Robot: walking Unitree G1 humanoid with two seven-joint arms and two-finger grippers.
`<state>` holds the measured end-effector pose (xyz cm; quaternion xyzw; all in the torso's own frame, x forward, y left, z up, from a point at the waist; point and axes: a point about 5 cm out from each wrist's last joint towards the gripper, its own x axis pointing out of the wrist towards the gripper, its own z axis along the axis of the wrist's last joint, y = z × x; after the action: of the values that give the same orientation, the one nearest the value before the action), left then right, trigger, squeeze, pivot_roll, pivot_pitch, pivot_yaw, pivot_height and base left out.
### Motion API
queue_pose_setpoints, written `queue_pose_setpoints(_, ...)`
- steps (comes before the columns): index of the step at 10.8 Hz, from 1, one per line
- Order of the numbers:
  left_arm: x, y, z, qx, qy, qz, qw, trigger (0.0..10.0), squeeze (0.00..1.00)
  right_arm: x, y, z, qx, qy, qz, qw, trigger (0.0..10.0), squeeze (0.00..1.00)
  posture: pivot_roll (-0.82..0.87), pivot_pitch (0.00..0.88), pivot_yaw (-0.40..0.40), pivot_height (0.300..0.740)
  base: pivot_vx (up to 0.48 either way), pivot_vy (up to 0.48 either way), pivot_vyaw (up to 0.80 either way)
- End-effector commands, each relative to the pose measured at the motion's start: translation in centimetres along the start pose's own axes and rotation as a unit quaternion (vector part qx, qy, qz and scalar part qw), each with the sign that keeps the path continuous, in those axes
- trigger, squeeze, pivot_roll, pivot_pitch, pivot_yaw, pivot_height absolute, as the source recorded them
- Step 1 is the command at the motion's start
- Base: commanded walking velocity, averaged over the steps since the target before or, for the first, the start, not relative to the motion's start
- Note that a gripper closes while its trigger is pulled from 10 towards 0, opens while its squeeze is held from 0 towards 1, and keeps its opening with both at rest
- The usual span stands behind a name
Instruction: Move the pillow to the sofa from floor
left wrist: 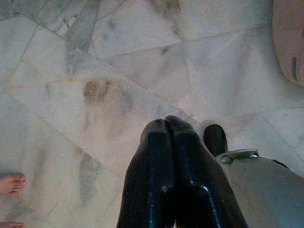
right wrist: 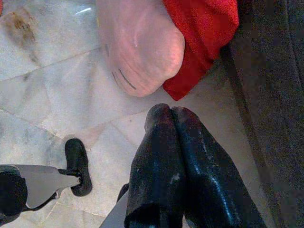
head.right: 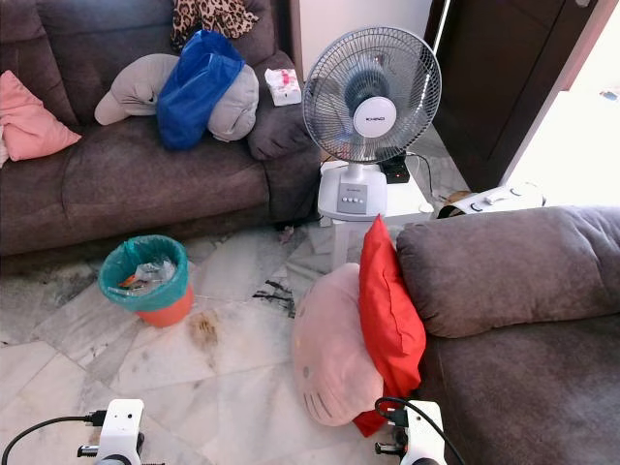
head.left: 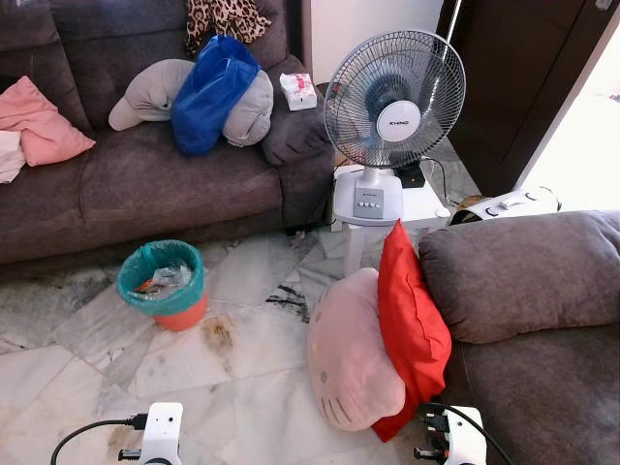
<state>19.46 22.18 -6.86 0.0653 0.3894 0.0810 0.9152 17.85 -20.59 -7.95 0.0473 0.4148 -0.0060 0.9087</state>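
Marble floor (head.left: 252, 387): orange bin (head.left: 163, 284), teal-lined, holding wrappers; pink pillow (head.left: 351, 351) against red cushion (head.left: 412, 325). Left gripper (left wrist: 166, 124), right gripper (right wrist: 171, 114) pressed together.

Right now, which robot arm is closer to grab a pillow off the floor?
Probably the right. The right gripper hangs just by the pink pillow and red pillow leaning against the sofa; the left gripper hangs over bare floor.
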Motion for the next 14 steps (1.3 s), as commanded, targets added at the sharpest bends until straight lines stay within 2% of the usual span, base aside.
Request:
queue_pose_setpoints(1,-0.20,0.25,-0.83,0.000,0.015,0.006,1.000,10.0,0.00,-0.09,-0.05,-0.33,-0.002,0.007,0.001,1.000,10.0,0.00,0.04,0.089,0.016,0.740,0.000,0.000,0.00)
queue_pose_setpoints(14,-0.26,0.28,-0.99,-0.004,0.017,0.010,1.000,10.0,0.00,-0.14,0.10,-0.55,0.003,0.008,0.008,1.000,10.0,0.00,0.04,0.117,0.006,0.740,0.000,0.000,0.00)
